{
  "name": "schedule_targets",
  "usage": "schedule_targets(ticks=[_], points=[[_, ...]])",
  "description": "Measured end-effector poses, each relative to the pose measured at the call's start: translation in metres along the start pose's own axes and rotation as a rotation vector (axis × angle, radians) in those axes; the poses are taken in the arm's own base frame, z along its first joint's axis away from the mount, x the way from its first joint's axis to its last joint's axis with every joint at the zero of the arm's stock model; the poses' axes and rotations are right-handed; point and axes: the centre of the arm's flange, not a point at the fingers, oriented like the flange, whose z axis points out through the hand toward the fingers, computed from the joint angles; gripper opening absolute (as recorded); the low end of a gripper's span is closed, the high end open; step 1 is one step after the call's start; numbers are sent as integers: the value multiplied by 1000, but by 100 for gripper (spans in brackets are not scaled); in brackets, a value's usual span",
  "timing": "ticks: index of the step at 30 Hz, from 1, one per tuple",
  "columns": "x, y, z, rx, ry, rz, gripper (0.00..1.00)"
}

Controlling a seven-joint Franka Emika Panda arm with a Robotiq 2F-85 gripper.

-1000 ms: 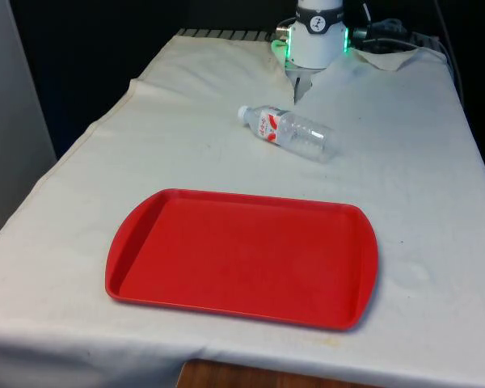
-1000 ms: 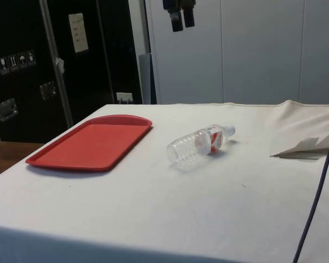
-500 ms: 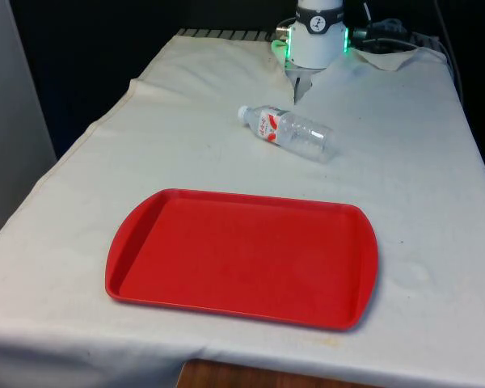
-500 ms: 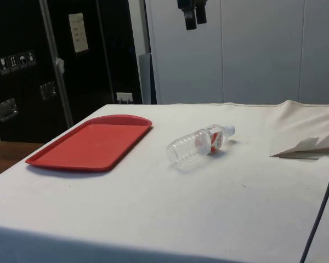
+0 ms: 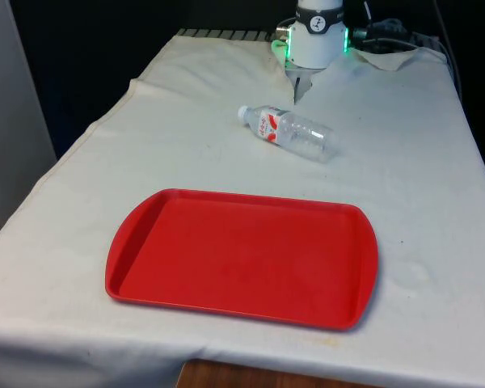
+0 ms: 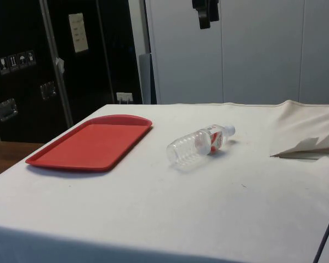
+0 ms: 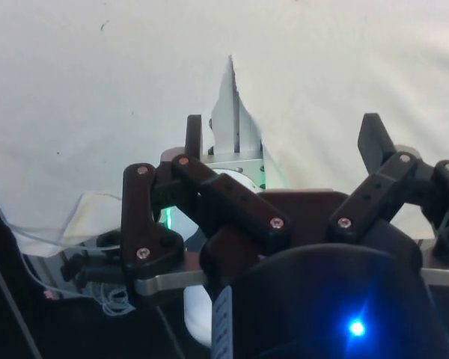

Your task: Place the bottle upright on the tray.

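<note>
**A:** Nearest you in the front view is the red tray (image 5: pixel 242 257), lying flat on the white-clothed counter (image 5: pixel 436 178) with nothing on it. Beyond it, well apart, the clear bottle (image 5: pixel 288 132) lies on its side, cap toward the front view's left and slightly away.

**B:** And the gripper (image 6: pixel 206 11)?

**A:** In the side view it hangs high above the counter, far over the bottle. The jaws stand spread wide with nothing between them.

**B:** What could go wrong for you?

**A:** The bottle is round and looks empty and light, so I judge it may roll or skid if one finger touches first. Grip it across the body, and you must still turn it upright; released at a tilt, it could topple on the tray.

**B:** Any writing?

**A:** A red-and-white label near the bottle's neck; you cannot read its text.
</note>
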Motion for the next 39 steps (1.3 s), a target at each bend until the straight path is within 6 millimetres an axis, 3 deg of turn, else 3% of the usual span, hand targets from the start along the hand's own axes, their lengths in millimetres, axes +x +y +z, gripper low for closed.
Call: schedule_targets(ticks=[39], points=[[-6, 8, 29, 3, -47, 120, 100]])
